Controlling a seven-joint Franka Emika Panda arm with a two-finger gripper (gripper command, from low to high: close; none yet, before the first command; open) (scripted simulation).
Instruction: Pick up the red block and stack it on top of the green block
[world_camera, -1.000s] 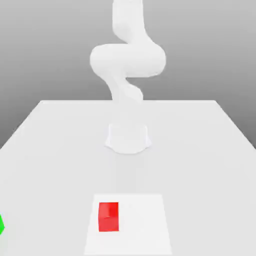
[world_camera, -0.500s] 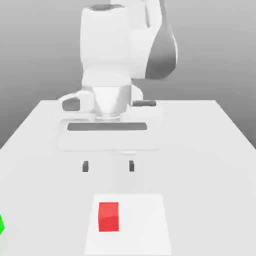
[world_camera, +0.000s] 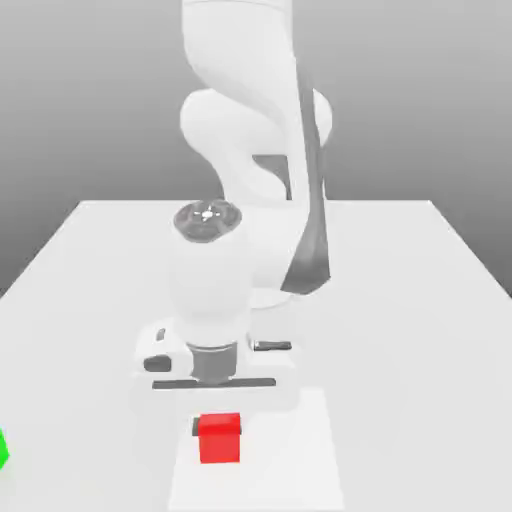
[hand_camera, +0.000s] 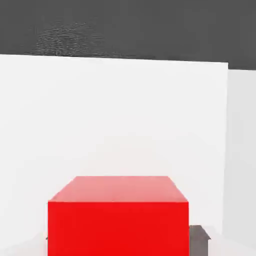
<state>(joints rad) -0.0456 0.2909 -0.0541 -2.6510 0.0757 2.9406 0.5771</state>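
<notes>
Gripper (world_camera: 219, 425) low over the red block (world_camera: 219, 439), hand pointing straight down, block directly beneath and between the jaws rather than off to either side. Fingers drawn in against the block's two flanks, so closed on the red block, judged from the dark fingertip (hand_camera: 200, 234) pressed at its edge in the hand view. Block square and with no long axis to favour, resting flat on the pale mat (world_camera: 300, 450) near the front of the table (world_camera: 420, 280). Green block (world_camera: 3, 450) far off toward the exterior view's left, barely poking in at the frame edge, well apart from the red one. Coming move therefore a lift straight up, then a long carry to the exterior view's left. Risk, as a guess: a shallow hold slipping during that carry
</notes>
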